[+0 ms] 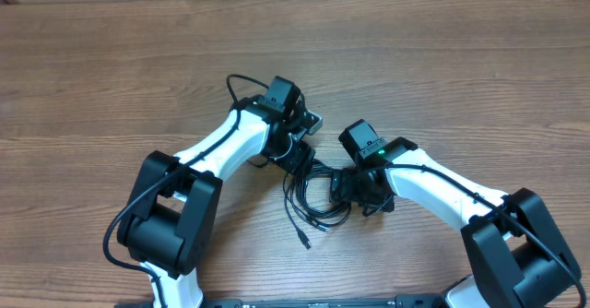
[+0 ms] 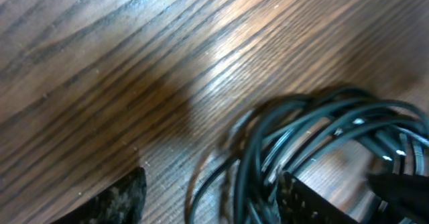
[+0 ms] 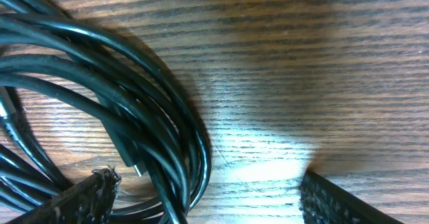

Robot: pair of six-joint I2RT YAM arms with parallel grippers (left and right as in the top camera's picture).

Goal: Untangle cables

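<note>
Several thin black cables (image 3: 171, 127) lie bunched in loose loops on the wooden table (image 1: 111, 68), between the two arms. The left gripper (image 2: 211, 177) stands with its jaws apart, the bundle just beside one finger; the right gripper (image 3: 209, 180) is likewise spread, clamped on nothing, a loop edging in between its fingers. The cords look light, limp and smooth, likely to slide and drag their neighbours, so a single outer strand or a plug end seems the best hold.

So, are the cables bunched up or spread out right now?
Bunched: the cables lie in one overlapping coil, strands crossing each other, two plug ends trailing out.
</note>
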